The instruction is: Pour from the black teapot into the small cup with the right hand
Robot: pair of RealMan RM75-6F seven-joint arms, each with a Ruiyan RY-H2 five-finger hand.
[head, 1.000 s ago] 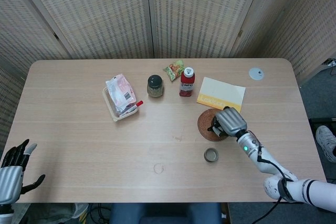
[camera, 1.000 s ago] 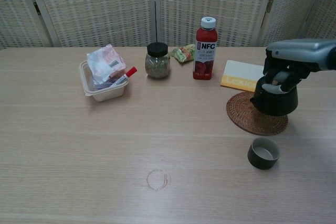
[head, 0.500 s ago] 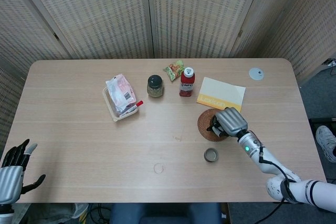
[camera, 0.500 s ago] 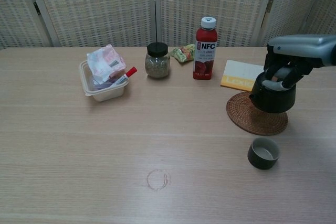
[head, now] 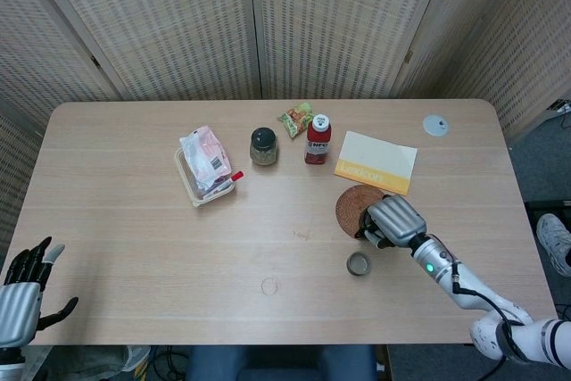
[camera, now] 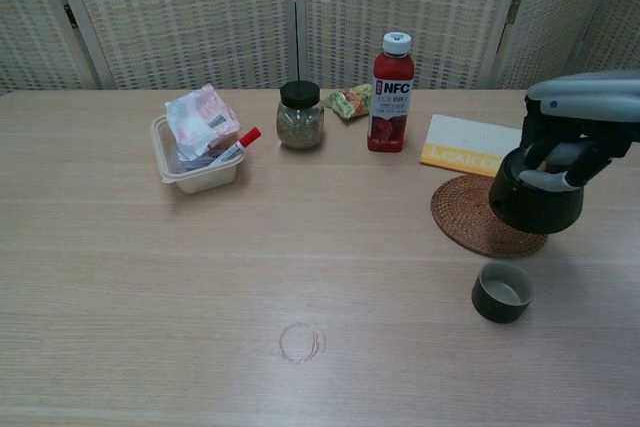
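Note:
My right hand (camera: 578, 133) (head: 393, 219) grips the black teapot (camera: 536, 205) from above and holds it lifted just off the round woven coaster (camera: 475, 226) (head: 353, 202), over its near right edge. The teapot (head: 369, 229) is mostly hidden under the hand in the head view. The small dark cup (camera: 502, 291) (head: 359, 263) stands empty on the table, in front of the coaster and a little left of the teapot. My left hand (head: 21, 283) hangs off the table's near left corner, fingers apart, holding nothing.
A red NFC bottle (camera: 392, 92), a dark-lidded jar (camera: 300, 115), a snack packet (camera: 349, 102) and a yellow-edged booklet (camera: 466, 144) stand behind the coaster. A plastic tub (camera: 198, 176) of packets sits left. A small white disc (head: 435, 125) lies far right.
The right hand has lifted the teapot off the coaster and carried it right and toward the near edge, closer to the cup. The left hand has not moved.

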